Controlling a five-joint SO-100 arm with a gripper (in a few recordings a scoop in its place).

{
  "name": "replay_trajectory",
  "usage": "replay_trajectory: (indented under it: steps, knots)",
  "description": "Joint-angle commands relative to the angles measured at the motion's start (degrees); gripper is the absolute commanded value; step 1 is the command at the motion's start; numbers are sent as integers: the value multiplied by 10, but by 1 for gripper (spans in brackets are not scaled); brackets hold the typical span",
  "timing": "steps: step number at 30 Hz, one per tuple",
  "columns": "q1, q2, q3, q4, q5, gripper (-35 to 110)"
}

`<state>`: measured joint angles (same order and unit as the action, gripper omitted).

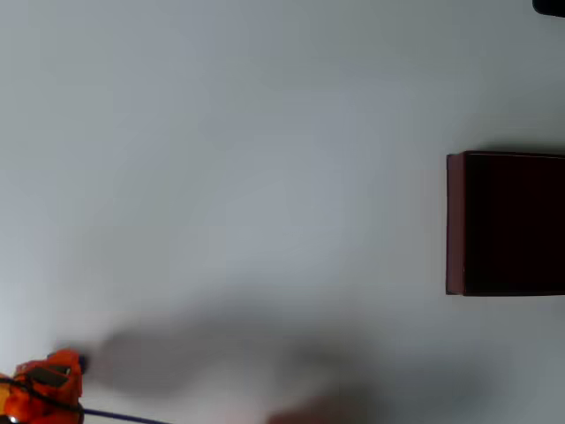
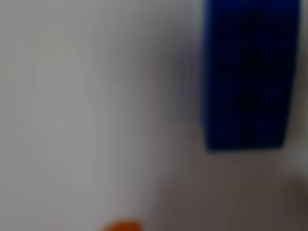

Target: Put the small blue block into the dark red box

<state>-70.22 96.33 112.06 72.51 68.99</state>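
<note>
In the overhead view the orange gripper (image 1: pixel 55 378) sits low at the bottom left corner of the white table. A tiny dark blue spot, the small blue block (image 1: pixel 82 362), touches its right edge. The wrist view is blurred and very close. There the blue block (image 2: pixel 248 72) fills the upper right, and an orange fingertip (image 2: pixel 120 226) peeks in at the bottom edge, apart from the block. I cannot tell how the jaws stand. The dark red box (image 1: pixel 455 221) lies at the far right of the overhead view, open with a near-black inside, cut off by the frame edge.
A wide stretch of bare white table (image 1: pixel 265 177) lies between the gripper and the box. A soft shadow (image 1: pixel 203 353) spreads along the bottom. A dark object (image 1: pixel 552 5) shows at the top right corner.
</note>
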Motion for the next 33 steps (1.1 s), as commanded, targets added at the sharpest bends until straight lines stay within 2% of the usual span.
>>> replay_trajectory:
  steps: [1,33]
  knots:
    - [-17,-2,-33,1,2,21]
    - [-11,-78,-53,-67,-14,21]
